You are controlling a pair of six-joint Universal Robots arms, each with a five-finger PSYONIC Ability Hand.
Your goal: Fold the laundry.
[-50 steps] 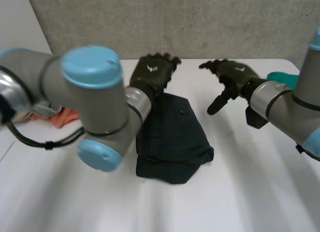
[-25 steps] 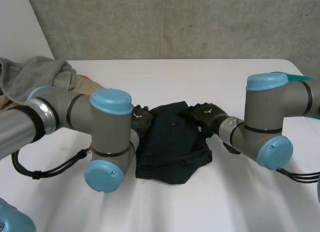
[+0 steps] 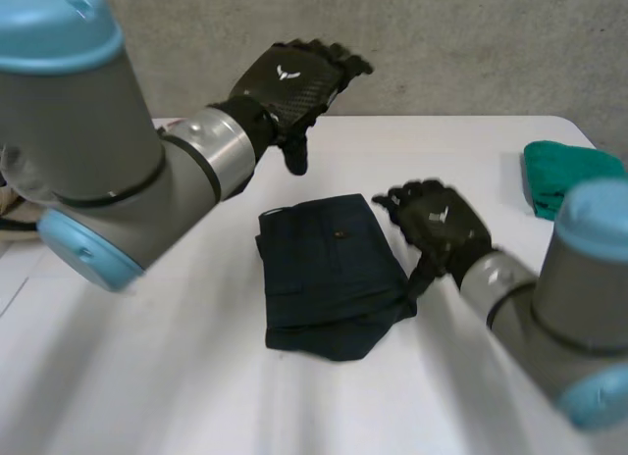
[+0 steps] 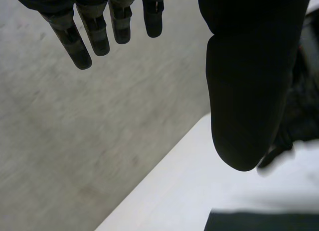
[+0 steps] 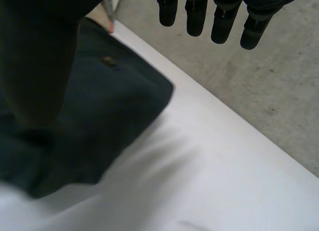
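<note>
Folded dark navy cloth garment [image 3: 329, 274] on white table [image 3: 196, 377]. Left hand [image 3: 289, 77] up high, fingers straight, empty. Right hand [image 3: 437, 225] beside garment's edge, fingers relaxed, empty.

White table [image 3: 471, 151] — grey concrete wall [image 3: 471, 43] behind its far edge

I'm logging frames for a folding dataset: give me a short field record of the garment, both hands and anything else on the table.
garment: dark navy folded garment, flat on the white table
left hand: open, raised above the table beyond the garment, holding nothing
right hand: open, beside the garment's edge, contact unclear
other: teal cloth near the table's edge on the robot's right
</note>
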